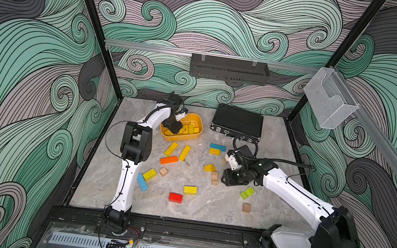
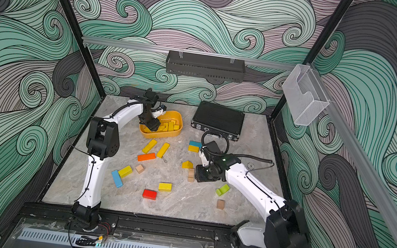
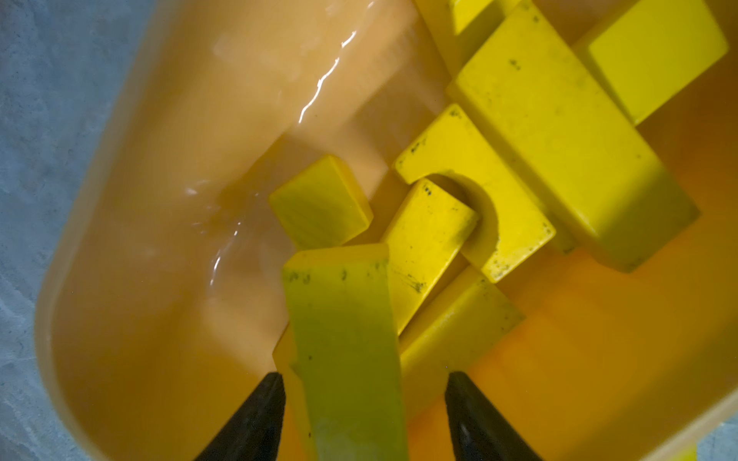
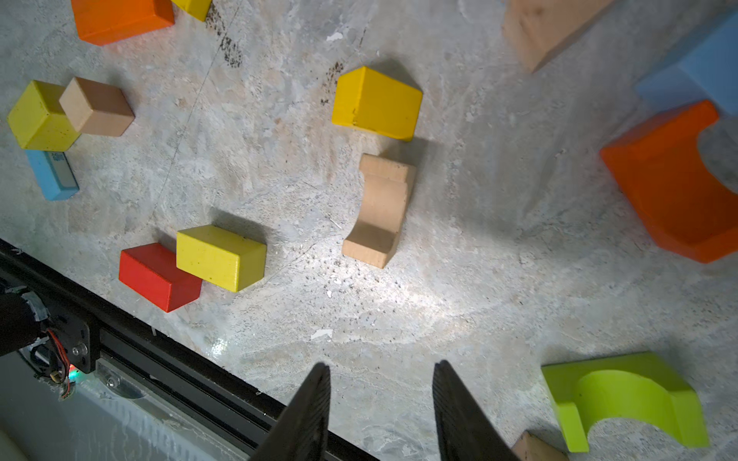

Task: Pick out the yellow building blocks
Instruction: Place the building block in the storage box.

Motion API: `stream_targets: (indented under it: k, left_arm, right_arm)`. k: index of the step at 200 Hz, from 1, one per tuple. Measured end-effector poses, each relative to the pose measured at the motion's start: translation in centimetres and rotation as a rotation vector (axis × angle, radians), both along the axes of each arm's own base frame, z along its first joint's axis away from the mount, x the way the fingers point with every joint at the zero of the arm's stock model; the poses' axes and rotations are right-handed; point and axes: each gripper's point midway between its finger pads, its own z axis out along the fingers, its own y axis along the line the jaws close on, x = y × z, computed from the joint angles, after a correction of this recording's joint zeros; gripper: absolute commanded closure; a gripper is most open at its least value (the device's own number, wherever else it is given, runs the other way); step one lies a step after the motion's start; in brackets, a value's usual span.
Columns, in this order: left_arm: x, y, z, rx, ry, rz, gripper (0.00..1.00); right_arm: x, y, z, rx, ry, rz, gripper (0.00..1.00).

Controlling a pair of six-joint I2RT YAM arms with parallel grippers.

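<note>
Your left gripper point(image 3: 365, 377), lower centre: jaws parted around a yellow bar point(image 3: 339, 311) over the tub point(image 3: 159, 139), likely releasing it. Right gripper point(image 4: 381, 365): jaws apart, empty.

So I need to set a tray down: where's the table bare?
Bare: the front strip between the red block and the front rail, and between the black case and right wall. Crowded: the middle, by the orange tub.
</note>
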Motion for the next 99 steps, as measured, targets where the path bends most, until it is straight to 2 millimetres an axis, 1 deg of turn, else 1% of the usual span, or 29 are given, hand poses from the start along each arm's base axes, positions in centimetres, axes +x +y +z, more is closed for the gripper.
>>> stream_targets:
  k: [11,23,36,54,80,99]
  left_arm:
    - [-0.3,0.1,0.4,-0.001,-0.003,0.001,0.33]
    - [-0.9,0.2,1.3,-0.004,-0.01,0.0,0.33]
    - [-1.4,0.3,2.7,-0.011,-0.028,0.0,0.33]
    - [-2.1,0.4,5.2,-0.026,-0.068,0.001,0.32]
    - [-3.5,0.4,8.4,-0.063,-0.122,0.005,0.23]
    - [-5.0,0.5,9.6,-0.088,-0.137,0.008,0.19]
  right_arm:
    - [0.4,1.0,-0.1,0.015,0.001,0.015,0.56]
    - [0.7,2.0,-0.3,0.03,0.009,0.027,0.56]
    - [0.8,3.0,-0.8,0.041,0.025,0.04,0.56]
    - [1.3,4.2,-1.5,0.05,0.043,0.055,0.56]
    - [1.7,5.7,-2.7,0.052,0.072,0.077,0.56]
    - [2.2,6.5,-3.6,0.047,0.093,0.085,0.56]
